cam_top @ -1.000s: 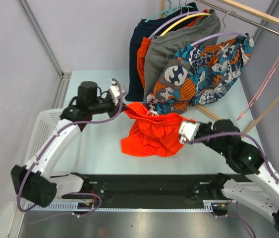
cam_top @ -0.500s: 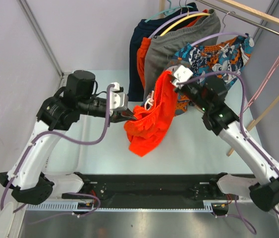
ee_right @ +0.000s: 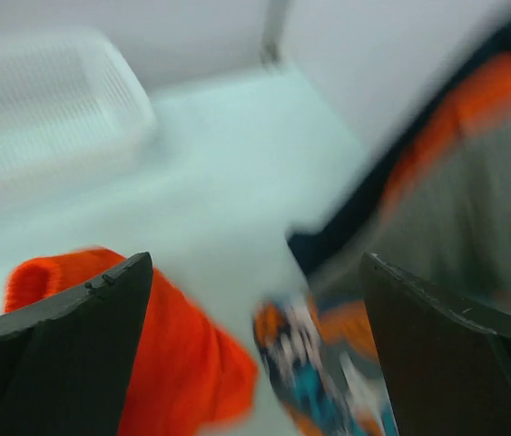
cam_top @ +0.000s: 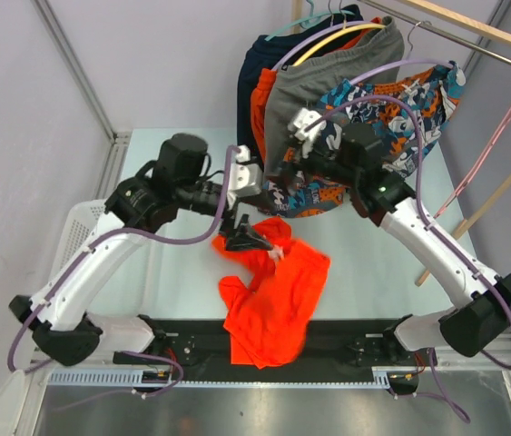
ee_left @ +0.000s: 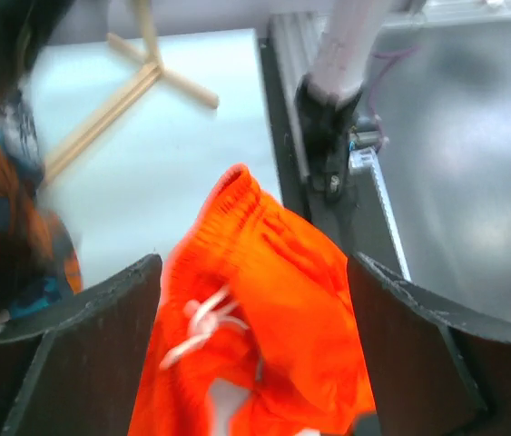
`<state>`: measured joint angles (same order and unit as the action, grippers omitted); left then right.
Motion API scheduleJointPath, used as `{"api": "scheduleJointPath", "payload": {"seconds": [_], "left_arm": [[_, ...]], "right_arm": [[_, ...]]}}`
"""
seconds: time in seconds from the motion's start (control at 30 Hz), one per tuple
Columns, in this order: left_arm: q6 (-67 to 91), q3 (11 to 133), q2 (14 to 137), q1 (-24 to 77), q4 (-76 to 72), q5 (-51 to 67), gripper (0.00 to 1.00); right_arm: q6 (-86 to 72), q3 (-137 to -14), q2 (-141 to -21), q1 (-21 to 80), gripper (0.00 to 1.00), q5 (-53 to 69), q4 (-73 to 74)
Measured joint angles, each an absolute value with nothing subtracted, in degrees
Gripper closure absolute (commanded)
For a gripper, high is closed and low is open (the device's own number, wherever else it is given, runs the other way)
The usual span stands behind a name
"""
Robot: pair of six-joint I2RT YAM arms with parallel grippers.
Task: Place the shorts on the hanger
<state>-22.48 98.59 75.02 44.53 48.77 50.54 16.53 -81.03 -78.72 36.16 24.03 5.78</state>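
A white mesh basket sits at the far left edge of the table. From there the left arm reaches in towards the middle. The left gripper points nearly sideways over the table, just beside the top of the orange-red shorts. In the left wrist view its jaws stand wide apart. The waistband and white drawstring show through the gap between them, and the cloth lies beyond both fingers. The shorts are not pinched.

From that gripper the shorts spread down and to the right in the overhead view. Their lower end lies across the black rail at the near edge of the table.

Further right and higher, the right gripper is up by the hung garments. Its jaws are spread wide with nothing between them, and its view is blurred.

Behind it, grey shorts and blue-orange-white patterned shorts hang from the metal rod.

At the far right, the pale pink hanger hangs tilted and bare, well apart from the orange-red shorts.
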Motion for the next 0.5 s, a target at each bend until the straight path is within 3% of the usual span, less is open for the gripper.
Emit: {"api": "scheduleJointPath", "payload": {"seconds": [0.1,0.23,0.37,0.5], "left_arm": [[-21.82,82.26,69.25,31.92,48.10,51.66,0.14],[-25.93,72.53,64.49,22.44,50.39,48.47,0.16],[-31.59,66.74,63.53,20.86,50.09,45.25,0.20],[-35.16,64.53,70.43,20.18,48.45,42.11,0.19]], "right_arm": [[20.16,-77.80,-77.38,24.69,0.00,25.80,17.98],[27.29,-76.58,-76.49,16.25,0.00,26.50,35.07],[34.20,-76.49,-74.26,21.12,0.03,28.03,50.50],[37.04,-74.52,-74.35,26.09,0.02,28.32,58.72]]}}
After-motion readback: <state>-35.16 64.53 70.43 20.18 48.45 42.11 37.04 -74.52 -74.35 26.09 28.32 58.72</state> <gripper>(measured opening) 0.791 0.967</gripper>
